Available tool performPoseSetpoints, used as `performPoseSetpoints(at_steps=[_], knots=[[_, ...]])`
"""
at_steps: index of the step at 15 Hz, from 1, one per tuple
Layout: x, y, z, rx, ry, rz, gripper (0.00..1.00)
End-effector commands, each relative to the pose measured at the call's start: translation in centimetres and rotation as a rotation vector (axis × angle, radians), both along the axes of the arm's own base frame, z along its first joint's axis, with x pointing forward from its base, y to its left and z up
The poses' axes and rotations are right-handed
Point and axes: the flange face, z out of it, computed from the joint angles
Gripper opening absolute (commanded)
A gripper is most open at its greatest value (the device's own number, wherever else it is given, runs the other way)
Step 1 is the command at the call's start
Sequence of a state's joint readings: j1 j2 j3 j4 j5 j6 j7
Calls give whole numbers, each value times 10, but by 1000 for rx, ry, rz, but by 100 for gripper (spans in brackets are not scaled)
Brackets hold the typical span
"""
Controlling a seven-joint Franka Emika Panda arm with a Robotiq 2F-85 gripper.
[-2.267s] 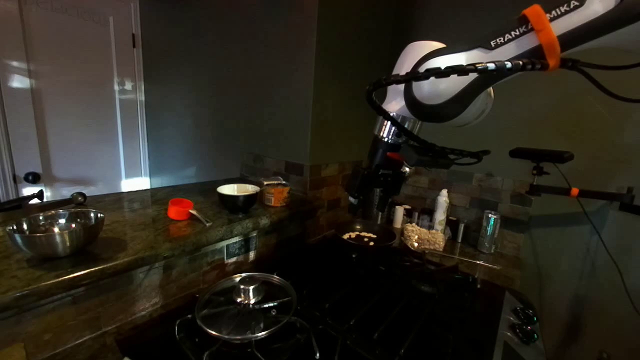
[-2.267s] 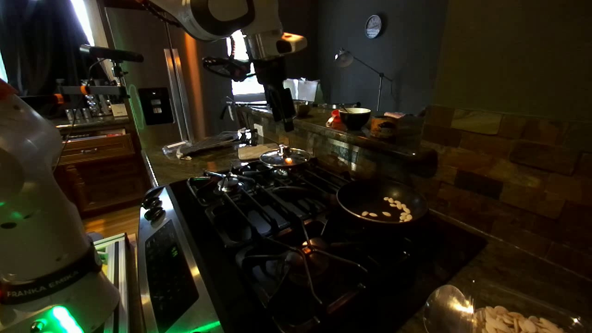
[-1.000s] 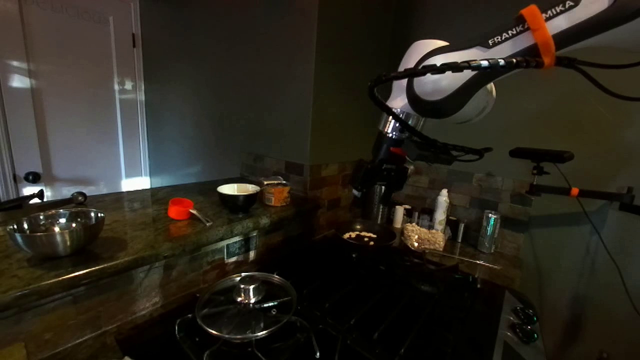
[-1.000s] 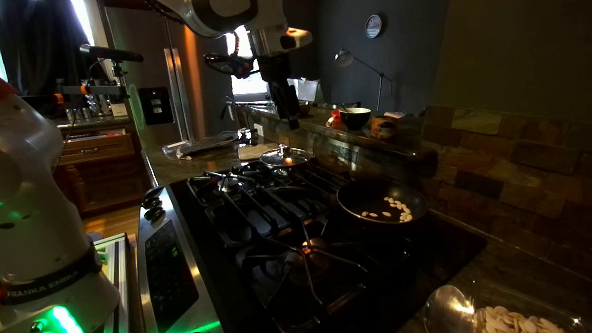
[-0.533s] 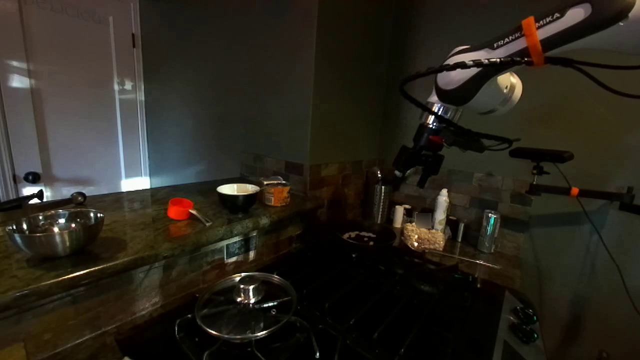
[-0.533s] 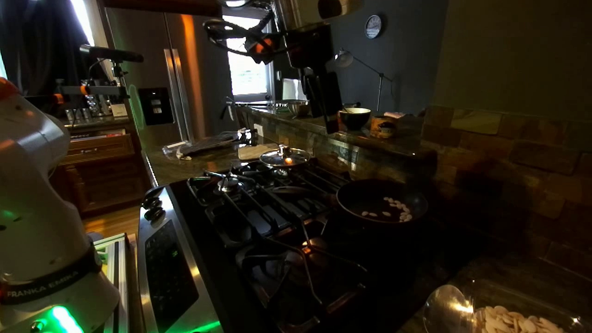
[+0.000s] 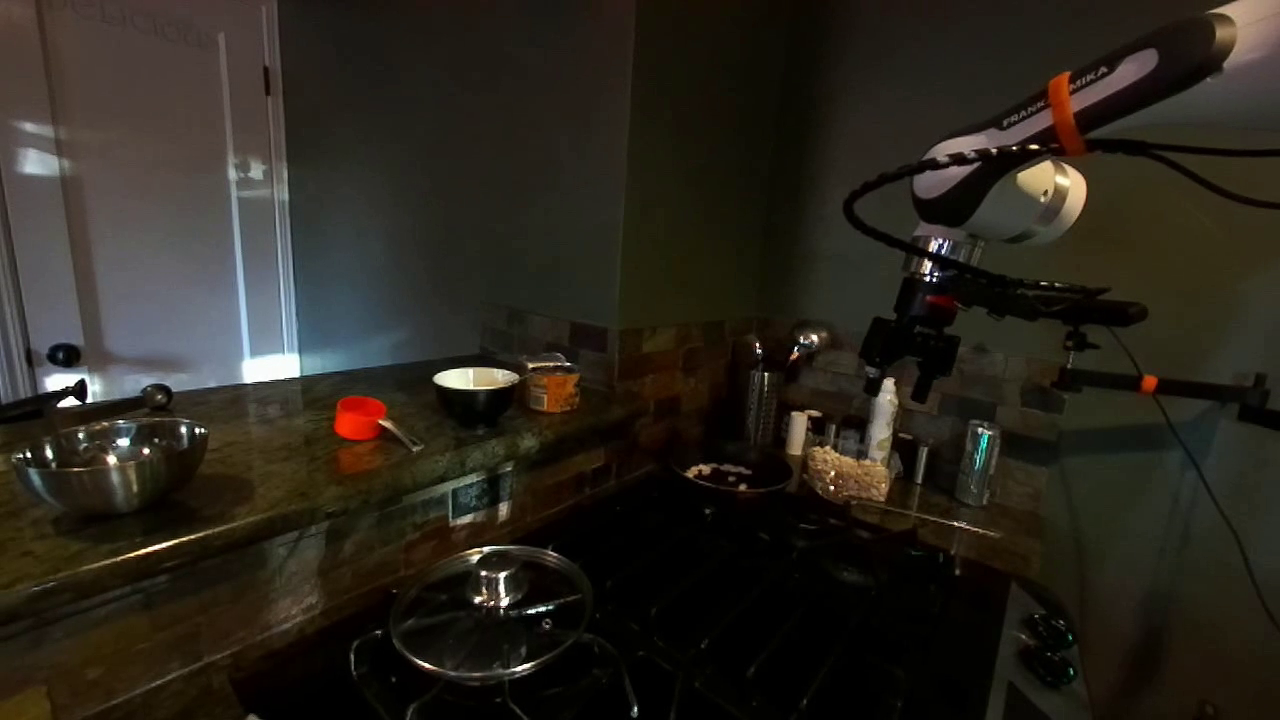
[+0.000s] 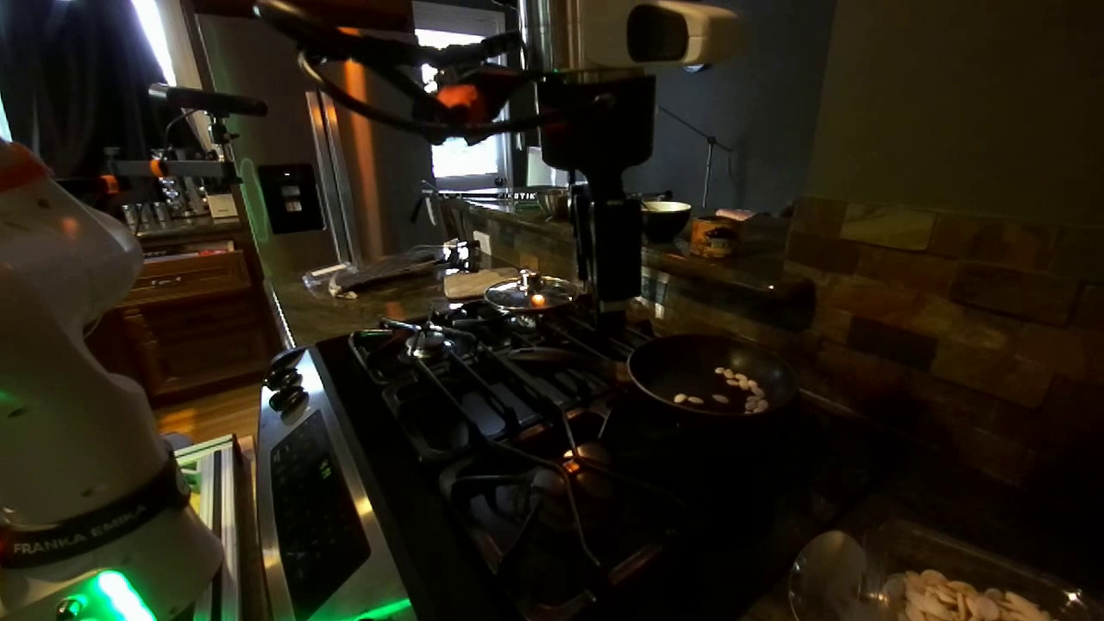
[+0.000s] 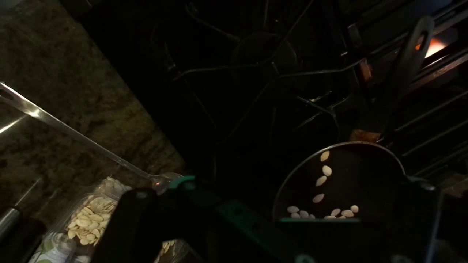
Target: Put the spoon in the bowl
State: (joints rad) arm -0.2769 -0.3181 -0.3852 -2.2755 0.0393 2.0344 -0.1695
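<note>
The black bowl with a pale inside (image 7: 477,400) stands on the raised counter; it shows in an exterior view (image 8: 667,222) partly behind my gripper. A thin dark handle-like thing (image 8: 645,205) is at its rim; I cannot tell what it is. A long metal spoon (image 9: 80,136) lies on the counter in the wrist view, its head beside the clear seed container; a rounded shiny part, probably its head (image 8: 830,573), shows in an exterior view. My gripper (image 7: 898,390) hangs pointing down above the stove, fingers apart and empty, also in the wrist view (image 9: 252,201).
A dark pan with seeds (image 8: 711,375) sits on the stove. The seed container (image 8: 957,595) is beside it. A glass lid (image 7: 492,615), steel bowl (image 7: 110,467), red cup (image 7: 361,418), orange can (image 7: 553,388), spray bottle (image 7: 882,420) and tall can (image 7: 978,463) stand around.
The arm has moved away from over the pan's far side, rightward in an exterior view. It is larger and lower in the other viewpoint, with the gripper now more vertical. The bowl has not moved.
</note>
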Motion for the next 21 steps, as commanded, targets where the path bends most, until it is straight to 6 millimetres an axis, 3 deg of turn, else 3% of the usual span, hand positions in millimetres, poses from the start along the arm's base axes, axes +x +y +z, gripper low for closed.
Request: performPoseSetpoints(at_steps=[1,2,4,10,11,12,14,17,21], knots=[[1,-1,-1,3,3,-1,100],[7,9,-2,-45,-3,25,100],[20,4,-19,-88,48,61,100],[11,-64,-79,-84,141,108,100],[11,-70,-82,-54,110,78,100],[7,-51,-73,-77,129,90,100],[6,-59,-80,-72,138,83,100],[10,-54,-76,-77,129,93,100],[-4,-103,-89,-114,197,90,100]])
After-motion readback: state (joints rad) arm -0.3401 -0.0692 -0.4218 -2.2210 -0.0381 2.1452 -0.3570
